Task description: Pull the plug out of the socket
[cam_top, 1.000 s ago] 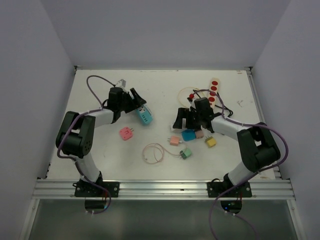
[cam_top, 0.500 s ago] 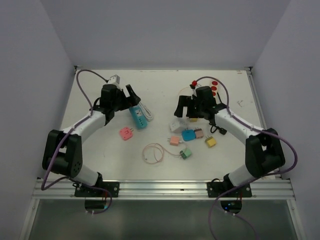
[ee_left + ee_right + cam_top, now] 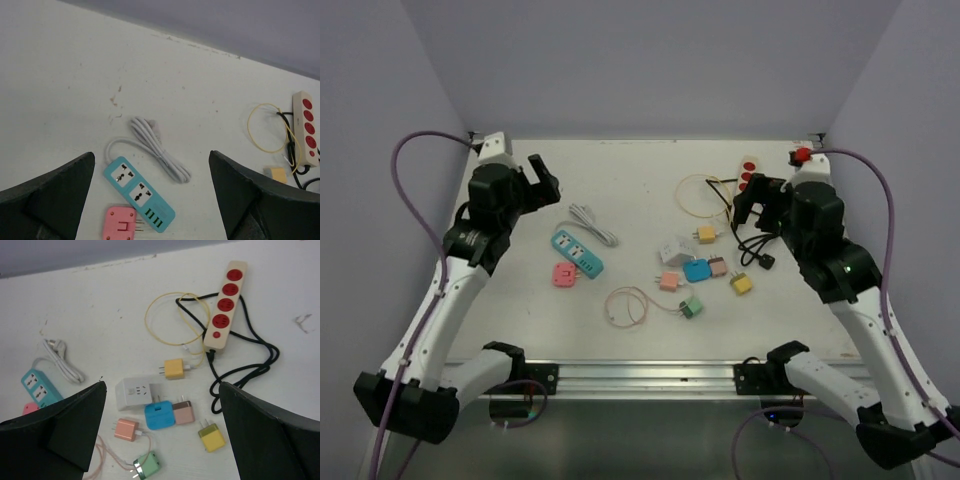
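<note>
A teal power strip (image 3: 577, 252) lies flat on the table, both sockets empty, also in the left wrist view (image 3: 139, 200). A pink plug (image 3: 563, 274) lies loose against its near side (image 3: 119, 223). A white cube socket (image 3: 672, 250) stands mid-table (image 3: 134, 392); a blue plug (image 3: 696, 269) lies against it with its prongs showing (image 3: 159, 415). My left gripper (image 3: 535, 185) hangs open and empty high above the teal strip (image 3: 151, 153). My right gripper (image 3: 757, 200) hangs open and empty high above the loose plugs (image 3: 162, 384).
A beige strip with red sockets (image 3: 747, 172) and a black cable (image 3: 755, 240) lie at the back right. Yellow (image 3: 707, 233), tan (image 3: 718, 266), orange (image 3: 669, 281) and green (image 3: 691, 307) plugs, a pink cable loop (image 3: 625, 305) and a white cord (image 3: 590, 222) lie mid-table.
Both arms have risen and drawn back from the table. The left gripper has let go of the teal strip, which now lies beside the pink plug. The right gripper has left the white cube.
</note>
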